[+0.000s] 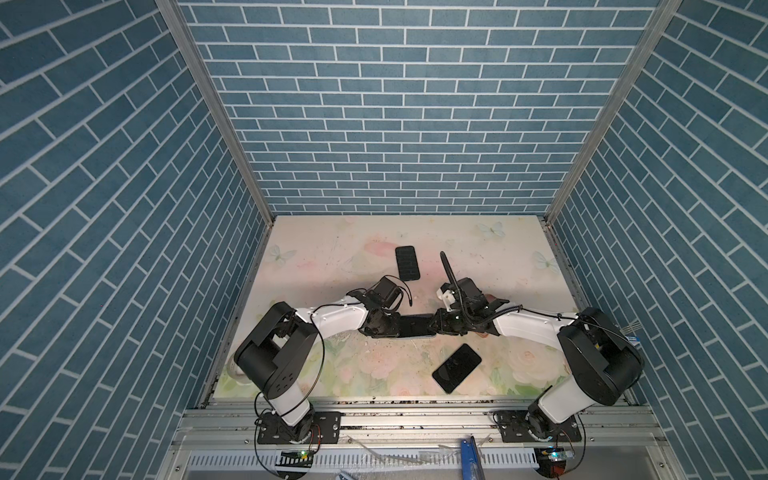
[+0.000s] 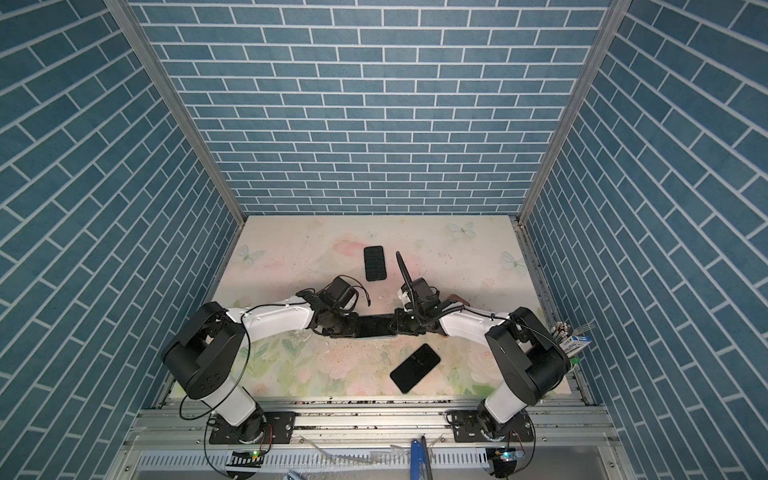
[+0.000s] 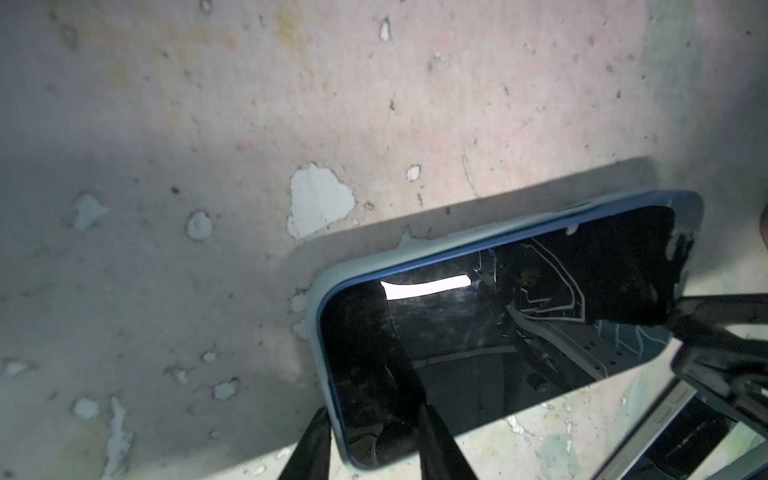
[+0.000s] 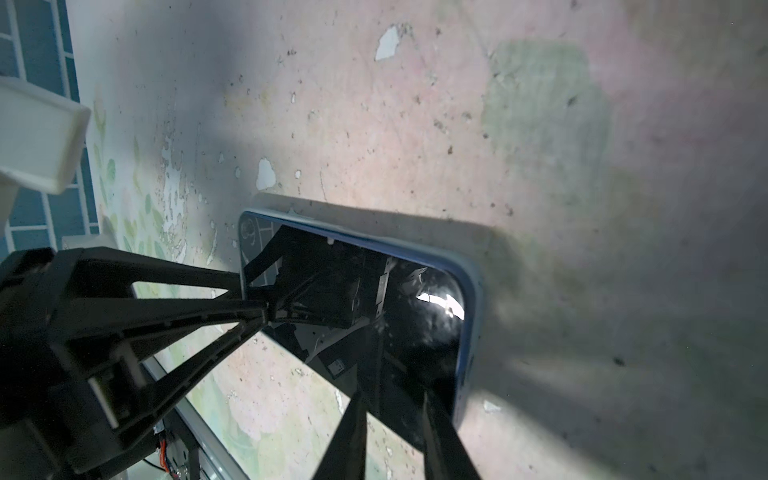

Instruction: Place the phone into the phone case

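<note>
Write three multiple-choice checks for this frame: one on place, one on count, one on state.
1. The left claw and right claw sit: A) at opposite ends of the middle phone B) side by side at the back wall C) raised high above everything.
2. Phones on the table: A) one B) two C) three.
3. The middle phone's screen: A) shows an app B) dark, reflecting C) faces down.
Key: 1 A, they flank it in both top views. 2 C, add the far phone and the near phone. 3 B, both wrist views show dark glass with reflections.
</note>
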`<act>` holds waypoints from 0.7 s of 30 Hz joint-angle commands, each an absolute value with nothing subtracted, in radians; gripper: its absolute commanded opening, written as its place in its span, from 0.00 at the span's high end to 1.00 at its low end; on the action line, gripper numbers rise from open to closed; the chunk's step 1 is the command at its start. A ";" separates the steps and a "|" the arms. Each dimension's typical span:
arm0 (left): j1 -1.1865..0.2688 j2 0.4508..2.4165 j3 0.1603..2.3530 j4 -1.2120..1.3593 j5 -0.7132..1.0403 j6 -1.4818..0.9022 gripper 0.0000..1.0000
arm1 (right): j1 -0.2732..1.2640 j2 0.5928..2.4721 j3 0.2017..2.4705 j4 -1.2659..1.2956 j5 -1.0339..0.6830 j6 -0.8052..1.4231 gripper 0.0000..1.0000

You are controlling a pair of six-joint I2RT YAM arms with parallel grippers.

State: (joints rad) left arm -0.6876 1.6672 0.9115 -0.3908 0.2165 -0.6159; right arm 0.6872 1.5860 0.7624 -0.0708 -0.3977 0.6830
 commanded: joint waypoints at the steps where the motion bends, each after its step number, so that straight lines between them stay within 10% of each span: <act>1: -0.693 1.696 0.893 -0.377 0.236 -0.619 0.63 | 0.692 1.600 0.744 -0.082 -0.403 0.687 0.76; 21: -0.679 1.667 0.974 -0.440 0.194 -0.607 0.58 | 0.692 1.519 0.775 -0.211 -0.307 0.615 0.76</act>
State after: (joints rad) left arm -0.6849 1.6691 0.9466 -0.4164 0.2073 -0.6163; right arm 0.6872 1.5280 0.7605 -0.1810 -0.3244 0.6460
